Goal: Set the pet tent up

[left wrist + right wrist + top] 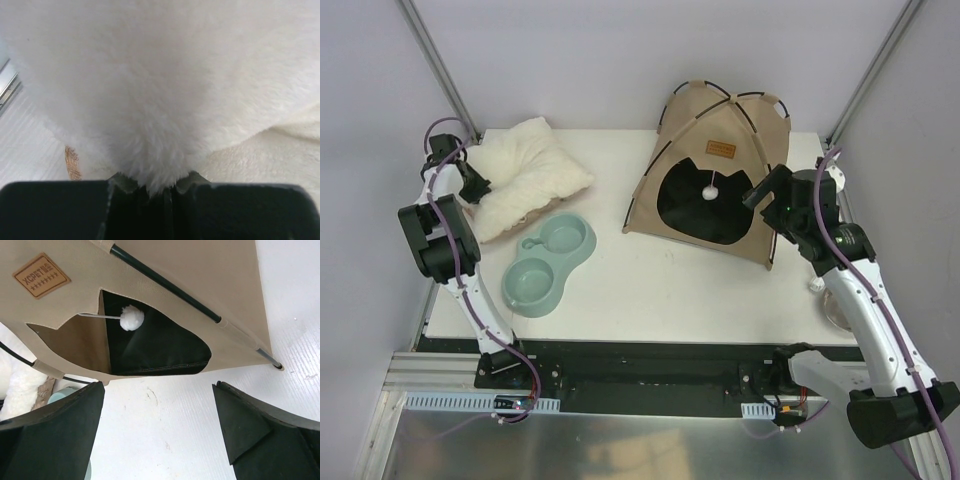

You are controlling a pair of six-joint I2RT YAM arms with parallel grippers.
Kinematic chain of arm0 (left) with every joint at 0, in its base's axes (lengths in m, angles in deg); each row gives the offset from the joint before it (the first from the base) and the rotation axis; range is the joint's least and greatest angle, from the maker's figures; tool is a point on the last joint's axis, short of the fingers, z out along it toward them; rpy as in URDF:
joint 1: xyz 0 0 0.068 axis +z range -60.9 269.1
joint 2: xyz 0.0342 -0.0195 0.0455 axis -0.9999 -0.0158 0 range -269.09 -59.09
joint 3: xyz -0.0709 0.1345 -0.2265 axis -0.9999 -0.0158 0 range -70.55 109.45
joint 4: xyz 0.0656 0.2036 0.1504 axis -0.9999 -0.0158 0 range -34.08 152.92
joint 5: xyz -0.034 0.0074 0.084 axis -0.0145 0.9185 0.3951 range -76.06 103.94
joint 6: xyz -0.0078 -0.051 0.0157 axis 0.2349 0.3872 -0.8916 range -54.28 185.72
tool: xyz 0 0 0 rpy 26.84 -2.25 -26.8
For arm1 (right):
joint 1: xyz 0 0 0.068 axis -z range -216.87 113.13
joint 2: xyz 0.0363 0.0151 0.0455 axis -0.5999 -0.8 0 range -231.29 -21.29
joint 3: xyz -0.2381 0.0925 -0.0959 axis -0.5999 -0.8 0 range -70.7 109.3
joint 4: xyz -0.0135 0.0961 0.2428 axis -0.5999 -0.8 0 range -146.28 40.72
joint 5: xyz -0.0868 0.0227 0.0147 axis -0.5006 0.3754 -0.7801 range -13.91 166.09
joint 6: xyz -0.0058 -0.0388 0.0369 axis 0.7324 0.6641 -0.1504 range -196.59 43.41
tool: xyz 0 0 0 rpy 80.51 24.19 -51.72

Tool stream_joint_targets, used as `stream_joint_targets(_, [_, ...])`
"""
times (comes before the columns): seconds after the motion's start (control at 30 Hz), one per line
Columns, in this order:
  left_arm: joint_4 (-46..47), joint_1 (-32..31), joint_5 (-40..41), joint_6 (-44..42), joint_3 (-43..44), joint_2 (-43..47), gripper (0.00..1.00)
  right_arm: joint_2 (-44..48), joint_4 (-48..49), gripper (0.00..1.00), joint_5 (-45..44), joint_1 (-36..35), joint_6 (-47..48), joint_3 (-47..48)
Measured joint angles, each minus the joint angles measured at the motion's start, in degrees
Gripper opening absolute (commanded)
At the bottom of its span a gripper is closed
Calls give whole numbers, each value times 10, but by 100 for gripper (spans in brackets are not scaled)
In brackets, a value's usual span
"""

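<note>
The pet tent (720,125) stands upright at the back right of the table, tan with thin black poles, a brown label patch (722,148) and a white ball (711,190) hanging in its black-lined opening. In the right wrist view the tent (200,270), label (41,275), ball (132,318) and a pole (160,280) are just ahead. My right gripper (757,190) is open and empty (159,390) over bare table by the tent's right front corner. My left gripper (475,185) is shut (156,187) on the left edge of the white fluffy cushion (160,75).
The cushion (535,170) lies at the back left. A teal double pet bowl (548,262) sits in front of it. A small pale object (817,285) lies at the table's right edge. Metal frame posts (438,60) stand at the back corners.
</note>
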Motion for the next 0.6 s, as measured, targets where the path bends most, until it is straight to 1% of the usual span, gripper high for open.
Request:
stream_joint_targets(0.1, [-9,-13,7,-18,1,21,0,3,-1,99,2,0,0,4])
stream_joint_targets(0.2, [-26,-38,16,-36,6,59,0,11,-2,99,8,0,0,6])
stream_joint_targets(0.4, [-44,-85,15,-61,17,174,0,33,-4,99,25,0,0,10])
stream_joint_targets(0.53, [-49,-100,15,-80,21,256,0,45,-4,99,51,0,1,11])
stream_joint_targets(0.6, [-52,-103,7,-83,21,298,0,48,-2,99,78,0,1,12])
